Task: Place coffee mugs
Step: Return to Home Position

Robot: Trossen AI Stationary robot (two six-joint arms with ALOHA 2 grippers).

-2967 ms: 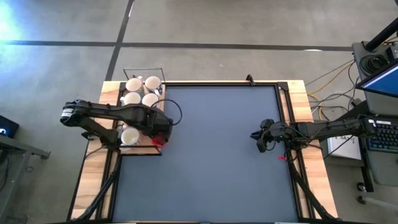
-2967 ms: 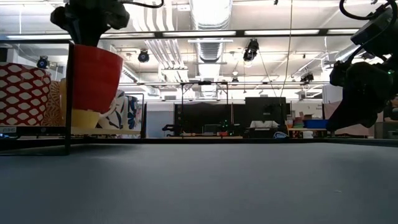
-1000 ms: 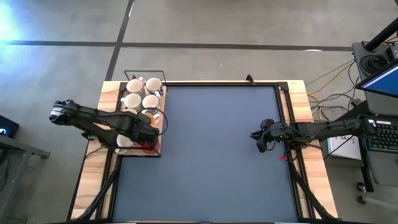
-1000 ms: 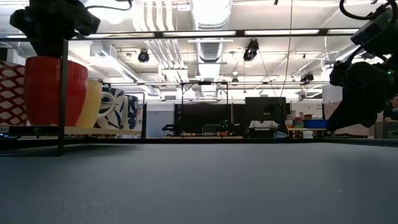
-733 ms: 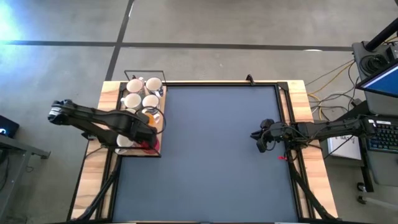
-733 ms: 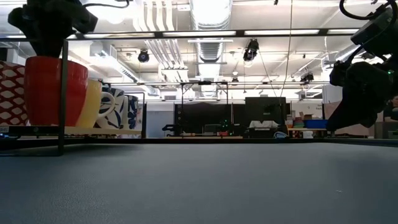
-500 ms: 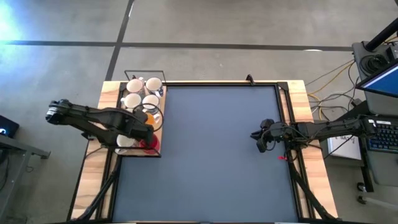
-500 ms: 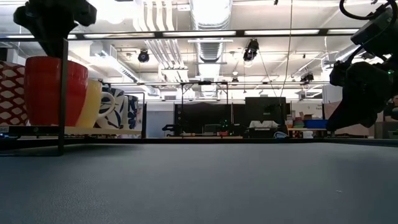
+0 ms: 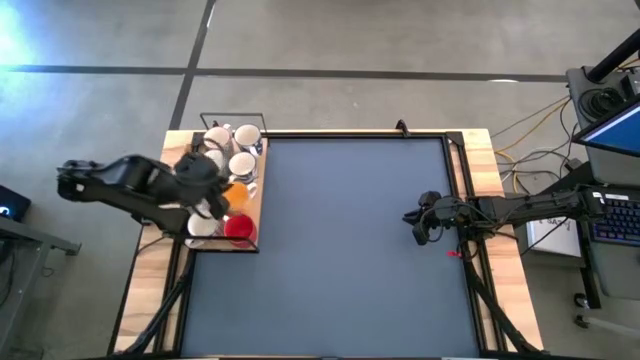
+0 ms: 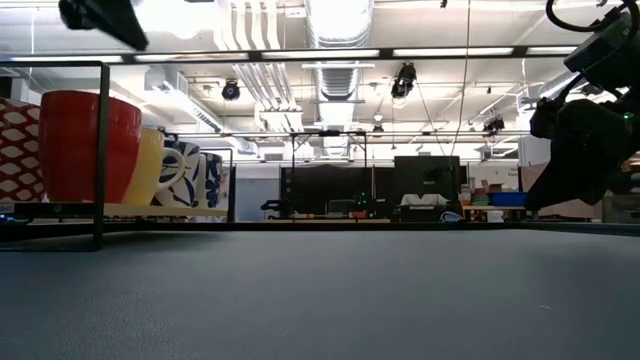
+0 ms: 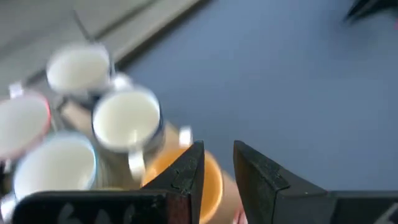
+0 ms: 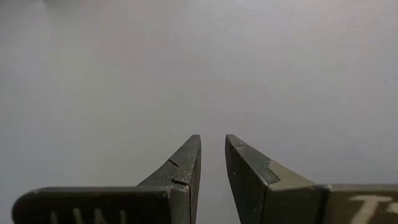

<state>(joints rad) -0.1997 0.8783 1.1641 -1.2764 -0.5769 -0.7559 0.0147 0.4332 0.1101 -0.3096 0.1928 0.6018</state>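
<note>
Evidently the placing work is done, and the step in hand looks like the retreat to the rest pose. The left gripper (image 11: pixel 217 149) hangs above the shelf (image 10: pixel 150 210) at the table's left-hand corner, its two fingers drawn close with only a slim gap between them and nothing held. The coffee mugs (image 9: pixel 241 163) stand packed together on that shelf, below the gripper and just ahead of its tips. The orange mug (image 11: pixel 208 183) sits directly underneath the fingers and white ones cluster beyond it. The red mug (image 9: pixel 238 229) stands just beside the orange one, off to one side of the fingers. No mug shows on the grey mat (image 9: pixel 350 250), so the task appears complete apart from parking the arms.

The right gripper (image 12: pixel 212 140) waits well apart from all this, near the mat's right edge. Its fingers are likewise nearly together and empty, with only mat beneath them.

On this reading, the next move calls for a clean lift and pull-back of the left arm toward its base. The fingers need to keep clear of the mug rims and the shelf's wire frame, since a brush against either could topple a mug.
</note>
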